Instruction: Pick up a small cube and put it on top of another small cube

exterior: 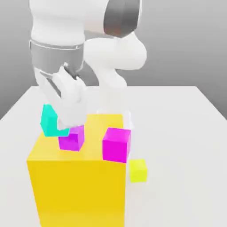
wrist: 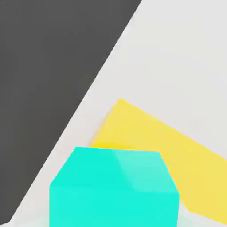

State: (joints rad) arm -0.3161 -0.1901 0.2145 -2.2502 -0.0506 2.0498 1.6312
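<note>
Big yellow cube (exterior: 80,190); yellow-green cube (exterior: 138,170), right; magenta cube (exterior: 116,145) at its near-right edge; purple cube (exterior: 71,139), left; small teal cube (exterior: 49,123) at the gripper (exterior: 70,124), opening and hold impossible to tell; pale tabletop (exterior: 177,128), open right and far.

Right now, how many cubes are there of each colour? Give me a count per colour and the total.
Teal: 1, the small cube at the claw
Purple: 1, the small cube just below the teal one
Magenta: 1, the small cube
Yellow-green: 1, the small cube
Golden yellow: 1, the big block
Total: 5
</note>
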